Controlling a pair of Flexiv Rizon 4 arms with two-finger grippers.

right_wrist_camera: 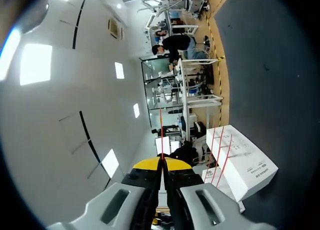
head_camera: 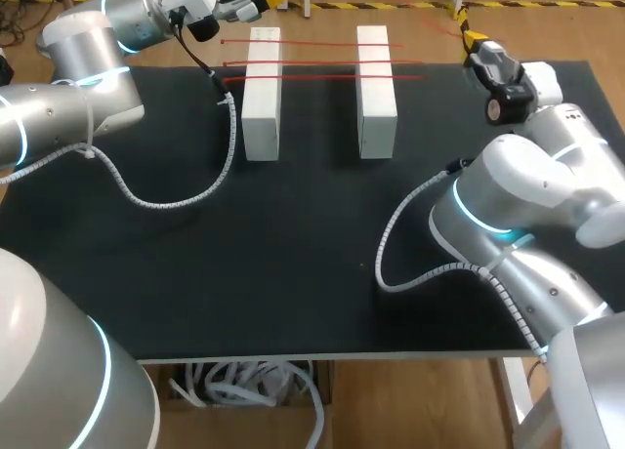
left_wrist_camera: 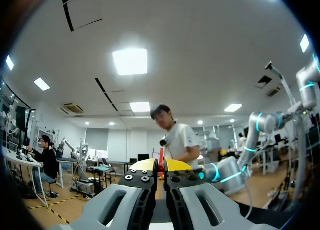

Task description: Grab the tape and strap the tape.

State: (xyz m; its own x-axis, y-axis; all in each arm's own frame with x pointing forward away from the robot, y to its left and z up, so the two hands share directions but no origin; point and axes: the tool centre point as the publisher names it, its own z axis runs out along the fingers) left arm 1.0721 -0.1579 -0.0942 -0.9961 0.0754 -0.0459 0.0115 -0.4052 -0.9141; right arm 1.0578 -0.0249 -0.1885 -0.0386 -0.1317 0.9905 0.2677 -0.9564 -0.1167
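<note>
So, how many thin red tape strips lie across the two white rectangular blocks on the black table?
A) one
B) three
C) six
B: the head view shows three thin red tape strips stretched side by side over both white rectangular blocks.

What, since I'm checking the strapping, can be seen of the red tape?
The red tape is thin and taut. Three strands lie side by side across the tops of two white blocks, bridging the gap between them above the black table. More red shows pinched inside the shut left gripper and the shut right gripper.
</note>
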